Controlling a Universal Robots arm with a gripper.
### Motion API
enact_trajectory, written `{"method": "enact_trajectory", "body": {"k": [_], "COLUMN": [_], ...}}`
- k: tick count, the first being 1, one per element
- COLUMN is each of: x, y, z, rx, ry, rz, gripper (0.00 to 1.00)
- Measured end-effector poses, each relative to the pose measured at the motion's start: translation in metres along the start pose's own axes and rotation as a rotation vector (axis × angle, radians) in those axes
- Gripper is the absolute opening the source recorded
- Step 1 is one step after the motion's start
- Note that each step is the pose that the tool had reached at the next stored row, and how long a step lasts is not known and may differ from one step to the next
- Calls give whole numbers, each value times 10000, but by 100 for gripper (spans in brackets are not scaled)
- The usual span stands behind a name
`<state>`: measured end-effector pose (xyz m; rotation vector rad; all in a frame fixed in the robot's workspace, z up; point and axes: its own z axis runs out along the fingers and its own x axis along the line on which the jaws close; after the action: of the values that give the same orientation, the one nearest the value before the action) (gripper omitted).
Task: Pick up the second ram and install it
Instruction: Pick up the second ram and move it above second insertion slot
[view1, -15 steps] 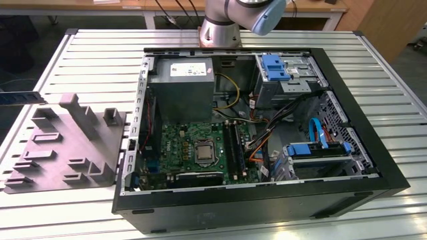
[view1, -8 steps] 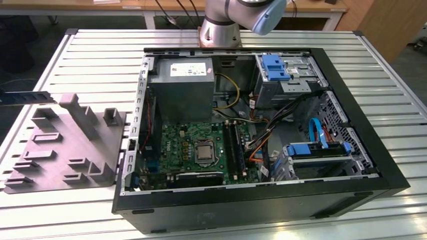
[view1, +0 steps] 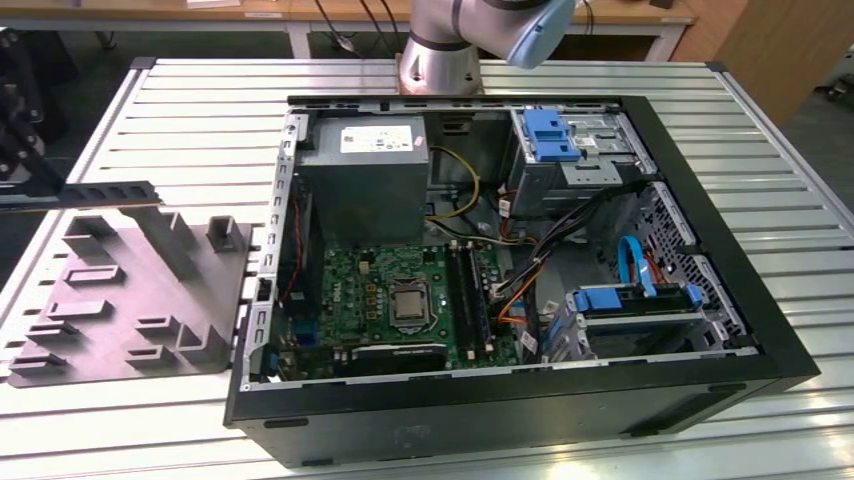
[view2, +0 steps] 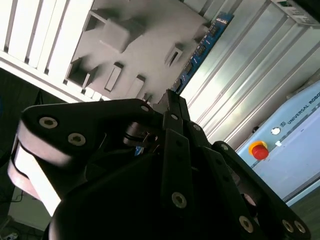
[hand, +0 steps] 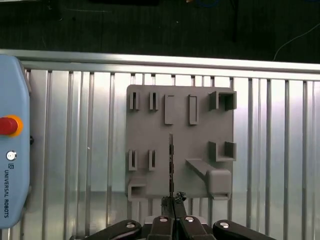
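The gripper (hand: 173, 201), fingers pinched narrowly near the middle of the second ram (view2: 202, 47), holds the thin blue stick with its row of dark chips over the grey tray (hand: 150, 130)

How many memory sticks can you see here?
1 for certain: the second ram stands on edge in the grey tray, close to the gripper. Another may sit in the motherboard slots; I cannot tell.

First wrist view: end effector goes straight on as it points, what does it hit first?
Probably the ram, standing on edge in the tray, in line with the end effector. Depth is unclear; it may meet the tray beside it.
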<state>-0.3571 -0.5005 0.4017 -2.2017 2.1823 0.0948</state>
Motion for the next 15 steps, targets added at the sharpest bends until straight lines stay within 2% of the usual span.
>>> {"method": "enact_trajectory", "body": {"k": [15], "x": [5], "y": [-681], "z": [-9], "rx": [-13], "ry": [-22], "rz": [1], "gripper": [11]}}
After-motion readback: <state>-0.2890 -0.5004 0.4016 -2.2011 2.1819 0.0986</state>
